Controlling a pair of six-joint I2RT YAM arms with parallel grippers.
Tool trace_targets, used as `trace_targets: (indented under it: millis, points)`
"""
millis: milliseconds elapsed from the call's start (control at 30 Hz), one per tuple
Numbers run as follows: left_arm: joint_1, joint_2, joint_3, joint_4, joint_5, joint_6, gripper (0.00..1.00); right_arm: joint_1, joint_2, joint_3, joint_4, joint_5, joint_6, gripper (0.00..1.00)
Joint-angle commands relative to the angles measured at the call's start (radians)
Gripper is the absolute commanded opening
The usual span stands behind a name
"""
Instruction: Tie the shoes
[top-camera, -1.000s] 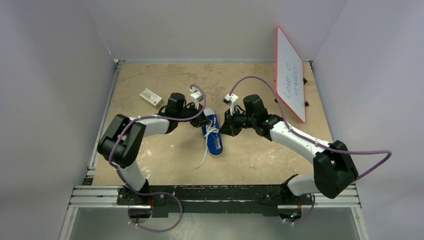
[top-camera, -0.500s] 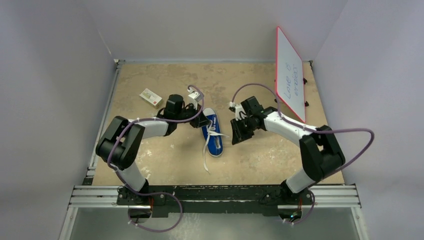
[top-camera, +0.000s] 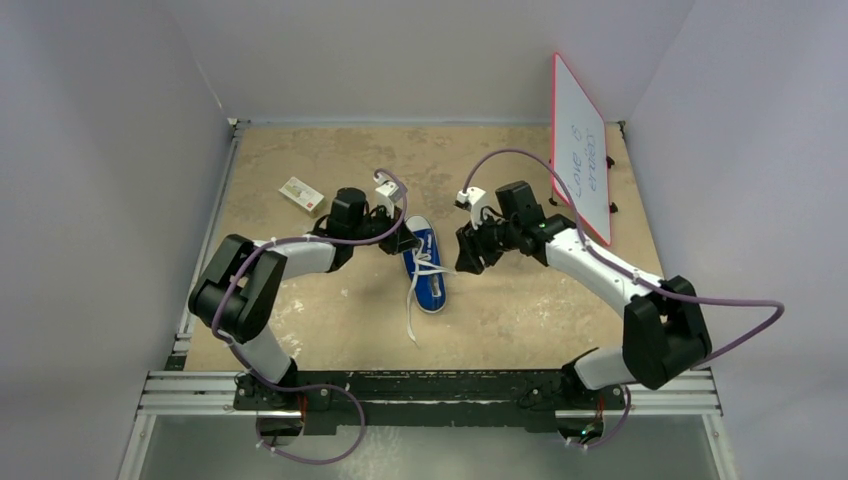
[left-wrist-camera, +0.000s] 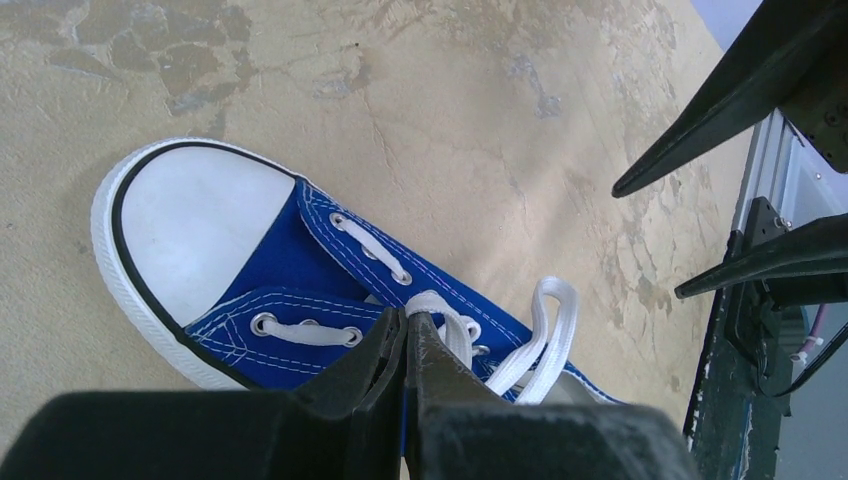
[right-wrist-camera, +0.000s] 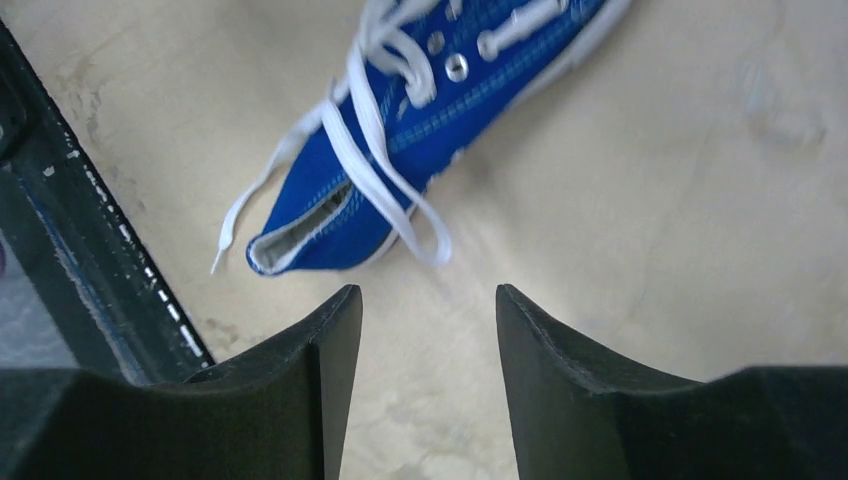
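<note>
The blue shoe (top-camera: 427, 270) with white toe cap lies mid-table, toe pointing away from the arms. My left gripper (top-camera: 405, 243) sits at its left side. In the left wrist view its jaws (left-wrist-camera: 408, 318) are pressed together over the eyelets of the shoe (left-wrist-camera: 290, 260), and a white lace (left-wrist-camera: 545, 330) comes out right at their tips. My right gripper (top-camera: 463, 258) hovers just right of the shoe. It stands open (right-wrist-camera: 428, 295) over bare table with nothing between its fingers. The shoe (right-wrist-camera: 400, 130) and a loose lace loop (right-wrist-camera: 400, 200) lie beyond it. One lace end (top-camera: 410, 320) trails toward the front.
A small white-and-red box (top-camera: 302, 194) lies at the back left. A red-edged whiteboard (top-camera: 580, 150) leans at the back right, close behind the right arm. The metal rail (top-camera: 430, 390) runs along the table's near edge.
My right gripper went from shut to open, letting go of the lace. It moved a little to the right and stayed beside the shoe. The lace dropped by the shoe. The left gripper stayed put.
</note>
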Motion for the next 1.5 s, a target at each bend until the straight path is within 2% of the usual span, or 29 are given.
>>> trace_targets:
  millis: [0,200,400,567,800,933,1067,1233,1367,1467]
  points:
    - [-0.014,-0.051,-0.008,0.024,-0.012,-0.008,0.00,0.011,0.029,0.032,0.202,-0.121,-0.166,0.55]
    - [-0.029,-0.051,-0.015,0.024,-0.015,-0.010,0.00,0.032,0.119,0.054,0.233,-0.191,-0.139,0.46]
    - [-0.035,-0.056,-0.009,0.030,-0.020,-0.009,0.00,0.090,0.146,0.007,0.250,-0.108,-0.146,0.45]
    - [-0.035,-0.061,-0.013,0.033,-0.021,-0.008,0.00,0.100,0.164,0.015,0.251,-0.012,-0.093,0.29]
    - [-0.035,-0.073,-0.020,0.023,-0.021,0.007,0.00,0.102,0.124,-0.070,0.310,-0.021,-0.064,0.38]
    - [-0.035,-0.073,-0.019,0.020,-0.020,0.014,0.00,0.102,0.128,-0.101,0.382,-0.017,0.003,0.25]
    - [-0.035,-0.079,-0.022,-0.002,-0.025,0.036,0.00,0.076,0.084,-0.120,0.352,0.144,0.145,0.00]
    - [-0.035,-0.090,-0.032,-0.026,-0.024,0.060,0.00,-0.001,-0.017,-0.141,0.148,0.287,0.271,0.01]
    - [-0.035,-0.108,-0.043,-0.041,-0.026,0.071,0.00,-0.044,-0.079,-0.159,0.025,0.336,0.334,0.28]
    - [-0.035,-0.111,-0.046,-0.046,-0.018,0.070,0.00,-0.056,-0.114,-0.116,-0.033,0.366,0.336,0.38]
